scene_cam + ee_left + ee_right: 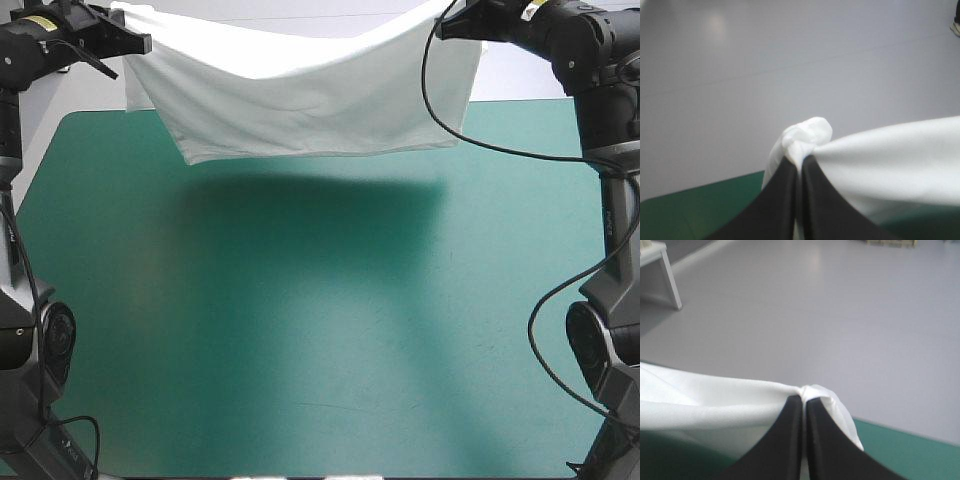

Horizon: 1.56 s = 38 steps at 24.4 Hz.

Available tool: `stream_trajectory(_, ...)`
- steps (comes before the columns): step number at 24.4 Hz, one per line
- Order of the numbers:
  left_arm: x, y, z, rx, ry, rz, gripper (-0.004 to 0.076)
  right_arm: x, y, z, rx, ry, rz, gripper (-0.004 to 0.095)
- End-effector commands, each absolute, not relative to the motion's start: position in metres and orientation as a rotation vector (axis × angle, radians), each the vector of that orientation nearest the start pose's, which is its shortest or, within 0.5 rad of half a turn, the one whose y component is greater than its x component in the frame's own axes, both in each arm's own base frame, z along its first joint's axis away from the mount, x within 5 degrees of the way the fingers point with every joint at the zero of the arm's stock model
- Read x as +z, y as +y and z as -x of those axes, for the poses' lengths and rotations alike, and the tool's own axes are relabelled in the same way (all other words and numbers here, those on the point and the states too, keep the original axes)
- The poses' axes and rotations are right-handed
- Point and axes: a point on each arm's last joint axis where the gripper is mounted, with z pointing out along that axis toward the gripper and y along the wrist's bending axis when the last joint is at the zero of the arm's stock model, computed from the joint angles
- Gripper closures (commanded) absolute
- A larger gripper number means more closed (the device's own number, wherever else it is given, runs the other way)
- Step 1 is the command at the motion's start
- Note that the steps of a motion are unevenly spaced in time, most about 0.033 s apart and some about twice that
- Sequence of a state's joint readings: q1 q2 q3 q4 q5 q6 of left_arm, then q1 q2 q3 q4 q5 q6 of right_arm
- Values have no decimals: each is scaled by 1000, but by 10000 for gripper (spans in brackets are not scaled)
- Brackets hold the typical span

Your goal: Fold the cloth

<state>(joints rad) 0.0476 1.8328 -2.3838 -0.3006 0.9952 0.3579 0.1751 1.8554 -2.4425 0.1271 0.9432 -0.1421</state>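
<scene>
Teal-green cover (300, 350) lies over the whole counter, and a broad dark shadow (310, 200) falls across its far half, toward 12 o'clock in the high view.

Above that shadow hangs the cloth. It is white, raised off the counter and stretched sideways between the two arms at the 12 o'clock side. Its upper edge sags in a shallow curve from one held corner to the other. Its lower hem runs nearly straight, a little higher at the 3 o'clock end, and hangs above the cover without touching it. A soft crease crosses the middle of the sheet.

The left gripper (135, 45) holds the corner at about 10 o'clock. In the left wrist view its black fingers (785, 200) meet in a pointed arch, all but closed. They pinch a small bunched wad of white fabric that stands just past the tips, and the sheet trails off to one side.

The right gripper (450, 25) holds the opposite corner at about 1 o'clock. In the right wrist view it is likewise pinched nearly closed on a fold of cloth at its tips, with the white sheet running away beside it and a strip of the cover beneath.
</scene>
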Motion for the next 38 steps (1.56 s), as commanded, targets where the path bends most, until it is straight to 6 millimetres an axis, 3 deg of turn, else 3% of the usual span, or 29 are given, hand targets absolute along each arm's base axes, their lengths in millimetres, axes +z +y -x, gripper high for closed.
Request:
stream_trajectory(1,534,-8,-368,-100,1869,-321,705,535,69,-366,143,1903,257,925)
stream_trajectory(3,518,-8,-373,-118,1964,-344,705,517,69,-371,130,2042,267,925)
stream_trajectory(7,487,-8,-379,-139,2142,-395,705,501,72,-377,167,2111,253,925)
stream_trajectory(10,464,-5,-380,-121,2287,-407,705,490,73,-369,206,2173,247,925)
stream_trajectory(14,435,-2,-372,-116,2424,-372,705,452,72,-350,239,2347,256,925)
stream_trajectory(16,410,-2,-359,-136,2526,-394,705,419,69,-335,226,2471,276,925)
stream_trajectory(20,364,-5,-303,-194,2709,-423,705,368,65,-289,264,2660,297,925)
stream_trajectory(23,343,-7,-258,-218,2793,-377,705,333,63,-257,312,2778,288,925)
stream_trajectory(27,321,-3,-222,-154,2884,-301,705,304,58,-232,310,2878,288,925)
stream_trajectory(31,285,0,-207,-139,3010,-308,704,286,55,-216,303,2931,350,924)
stream_trajectory(33,277,0,-206,-135,3003,-305,703,281,55,-213,300,2944,380,907)
stream_trajectory(35,274,0,-206,-134,3003,-303,683,279,55,-212,304,2944,410,840)
stream_trajectory(38,273,-1,-206,-138,2998,-303,615,278,55,-213,307,2927,405,648)
